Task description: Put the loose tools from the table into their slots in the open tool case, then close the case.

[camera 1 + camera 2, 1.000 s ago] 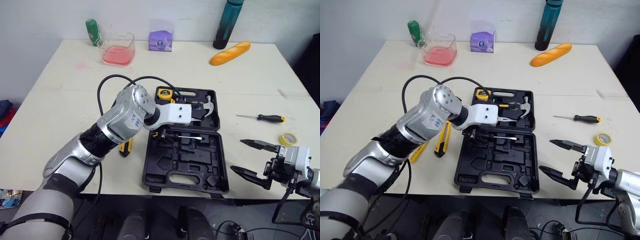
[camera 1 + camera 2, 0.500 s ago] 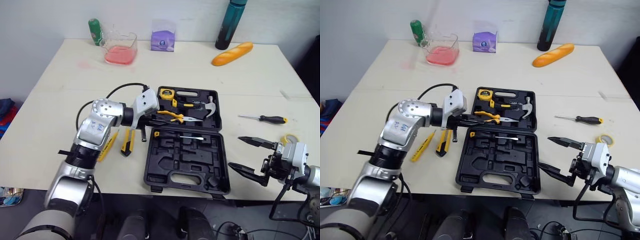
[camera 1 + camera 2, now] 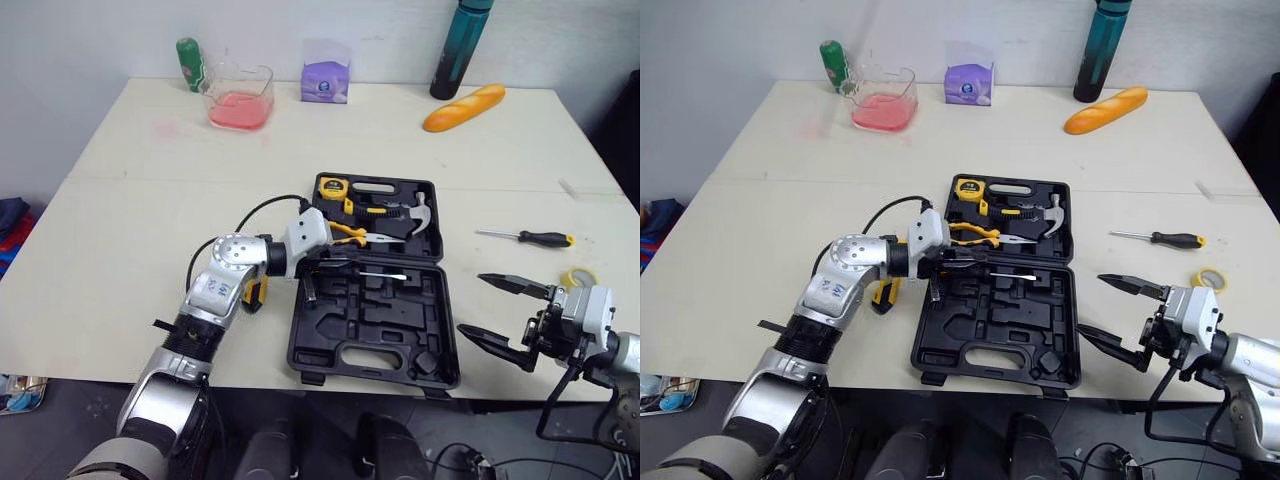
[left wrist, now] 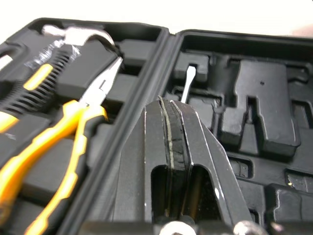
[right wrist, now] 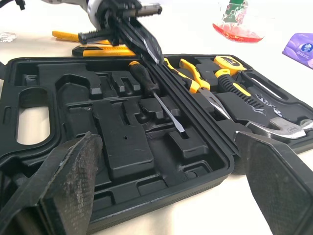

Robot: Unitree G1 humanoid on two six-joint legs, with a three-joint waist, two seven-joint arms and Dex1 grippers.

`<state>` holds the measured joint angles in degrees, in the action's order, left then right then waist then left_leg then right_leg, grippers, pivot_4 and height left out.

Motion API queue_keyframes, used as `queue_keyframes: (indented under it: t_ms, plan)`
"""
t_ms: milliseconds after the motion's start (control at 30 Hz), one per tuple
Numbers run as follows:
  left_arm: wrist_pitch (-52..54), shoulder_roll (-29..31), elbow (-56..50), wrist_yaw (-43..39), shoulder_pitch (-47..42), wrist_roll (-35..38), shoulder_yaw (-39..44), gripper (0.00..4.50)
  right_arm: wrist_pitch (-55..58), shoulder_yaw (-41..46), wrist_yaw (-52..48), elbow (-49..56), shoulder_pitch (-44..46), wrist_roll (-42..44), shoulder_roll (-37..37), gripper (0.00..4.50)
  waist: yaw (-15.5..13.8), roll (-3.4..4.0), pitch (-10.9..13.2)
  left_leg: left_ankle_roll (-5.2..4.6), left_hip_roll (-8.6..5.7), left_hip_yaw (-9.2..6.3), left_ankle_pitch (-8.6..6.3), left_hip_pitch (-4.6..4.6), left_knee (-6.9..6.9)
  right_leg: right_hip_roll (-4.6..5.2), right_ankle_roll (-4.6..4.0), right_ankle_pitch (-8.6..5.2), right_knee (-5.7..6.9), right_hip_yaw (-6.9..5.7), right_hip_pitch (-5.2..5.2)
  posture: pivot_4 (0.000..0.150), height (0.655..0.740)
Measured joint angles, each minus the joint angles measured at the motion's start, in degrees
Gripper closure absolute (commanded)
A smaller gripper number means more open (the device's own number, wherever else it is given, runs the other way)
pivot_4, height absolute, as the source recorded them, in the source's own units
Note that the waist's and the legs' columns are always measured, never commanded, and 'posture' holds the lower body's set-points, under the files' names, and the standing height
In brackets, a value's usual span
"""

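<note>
Overhead, table (image 3: 130, 200) carries the open tool case (image 3: 330, 345), several slots unfilled. Left gripper (image 4: 168, 104), fingers pressed together on nothing, hovers above its hinge; right gripper (image 3: 473, 305) gapes at the front edge. Loose screwdriver (image 3: 527, 236), right of the case: likely light, rigid, roll-prone; grasp its thick handle.

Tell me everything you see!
tool case: one, black, open, centre
tape measure: one, yellow, lid
pliers: one, yellow, lid
hammer: one, silver, lid
cased screwdriver: one, black, base
loose screwdriver: one, black, table right
tape roll: one, yellow, far right
utility knives: two, yellow, beside case
green bottle: one, back left
teal bottle: one, back right
jug: one, clear, back left
box: one, purple, back centre
bread: one, orange, back right
left fingers: two, black, shut, over case
right fingers: two, black, open, front right
</note>
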<state>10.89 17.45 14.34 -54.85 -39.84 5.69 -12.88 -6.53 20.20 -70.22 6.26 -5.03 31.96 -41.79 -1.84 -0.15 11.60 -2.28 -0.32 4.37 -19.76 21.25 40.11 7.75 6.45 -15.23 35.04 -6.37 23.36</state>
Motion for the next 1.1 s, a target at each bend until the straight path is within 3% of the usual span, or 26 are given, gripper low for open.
queue_keyframes:
  t_ms: [600, 767, 1100]
  plan:
    - [4.33, -0.50, 4.73, 1.17, -3.09, -3.03, -4.30, 4.48, -0.92, 0.00, 0.31, -0.12, -0.74, -0.45, 0.18, 0.00, 0.31, -0.03, -0.37, 0.02, 0.03, -0.02, -0.03, -0.24, -0.05, 0.01, 0.00, 0.00, -0.07, 0.00, -0.23, 0.150, 0.7349]
    - [5.81, 0.15, 3.53, 1.13, -2.61, -3.54, -5.72, 4.48, -1.08, 0.00, 0.33, -0.12, -1.13, -0.45, 0.66, 0.00, 0.31, -0.01, -0.44, 0.05, 0.15, -0.08, -0.31, -0.97, -0.15, -0.05, -0.06, -0.03, -0.54, -0.01, -1.02, 0.150, 0.7349]
    - [6.72, -0.59, 2.84, 4.52, -2.08, -6.13, -8.64, 4.48, -2.10, 0.00, 0.50, -1.85, -1.57, -0.45, 1.58, 0.00, 0.28, 0.40, -1.73, 0.22, 0.25, -0.38, -0.96, -1.56, -0.15, 0.44, -0.07, -0.04, -1.11, 0.05, -1.92, 0.150, 0.7349]
